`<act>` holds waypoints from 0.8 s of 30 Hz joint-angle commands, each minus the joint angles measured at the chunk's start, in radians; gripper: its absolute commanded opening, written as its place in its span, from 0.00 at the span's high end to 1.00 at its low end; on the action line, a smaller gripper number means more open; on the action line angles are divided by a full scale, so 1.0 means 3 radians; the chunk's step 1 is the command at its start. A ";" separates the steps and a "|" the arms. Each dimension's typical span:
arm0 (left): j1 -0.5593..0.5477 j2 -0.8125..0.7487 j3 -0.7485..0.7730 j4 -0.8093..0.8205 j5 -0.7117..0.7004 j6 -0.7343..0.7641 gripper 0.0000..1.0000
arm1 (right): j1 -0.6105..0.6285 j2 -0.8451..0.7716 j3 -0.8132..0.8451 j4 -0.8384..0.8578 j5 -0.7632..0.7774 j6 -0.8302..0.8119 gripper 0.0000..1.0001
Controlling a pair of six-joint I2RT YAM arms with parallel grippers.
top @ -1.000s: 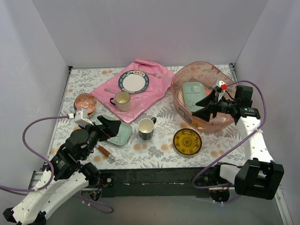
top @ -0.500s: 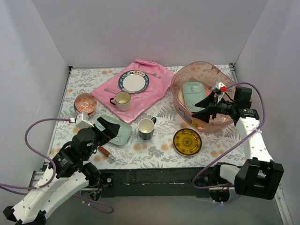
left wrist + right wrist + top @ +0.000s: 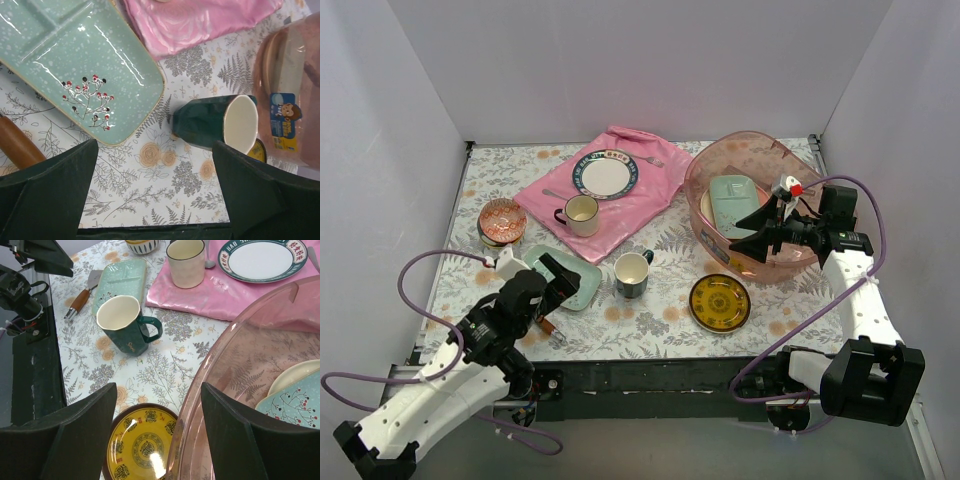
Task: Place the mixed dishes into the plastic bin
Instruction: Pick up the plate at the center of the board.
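While the left claw (image 3: 557, 277) hangs released over the tray's (image 3: 85, 60) near-right edge, the mug (image 3: 212, 122) stands just right of it, bare bench (image 3: 150, 197) between. Far right, the right claw (image 3: 752, 230) gapes empty at the bin's (image 3: 235, 370) near-left wall, beyond the yellow plate (image 3: 720, 302).

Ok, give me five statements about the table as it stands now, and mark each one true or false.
1. A pale green tray lies inside the plastic bin. True.
2. The yellow plate is in the bin. False: it sits on the table, in front of the bin.
3. The dark green mug stands upright on the table. True.
4. The left gripper is shut on a dish. False: it is open and holds nothing.
5. The cream mug sits on the pink cloth. True.
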 commanded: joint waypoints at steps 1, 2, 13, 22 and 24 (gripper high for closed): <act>0.0010 0.0161 -0.0054 0.0014 -0.0104 -0.0118 0.02 | 0.0011 -0.0007 0.0051 -0.0045 -0.0056 -0.0080 0.25; 0.0015 0.0182 -0.0075 0.0019 -0.0115 -0.0144 0.02 | 0.0011 -0.0007 0.0056 -0.0055 -0.0051 -0.0090 0.25; 0.0377 0.0534 -0.0192 0.0295 0.0181 0.0014 0.02 | 0.0021 0.0023 0.0087 -0.0132 -0.0051 -0.0141 0.24; 0.0766 0.0693 -0.0294 0.0556 0.0540 0.0173 0.02 | 0.0032 0.0018 0.0112 -0.0183 -0.0010 -0.0192 0.24; 0.0782 0.0683 -0.0335 0.0576 0.0545 0.0142 0.02 | 0.0037 0.0028 0.0112 -0.0183 -0.0010 -0.0203 0.25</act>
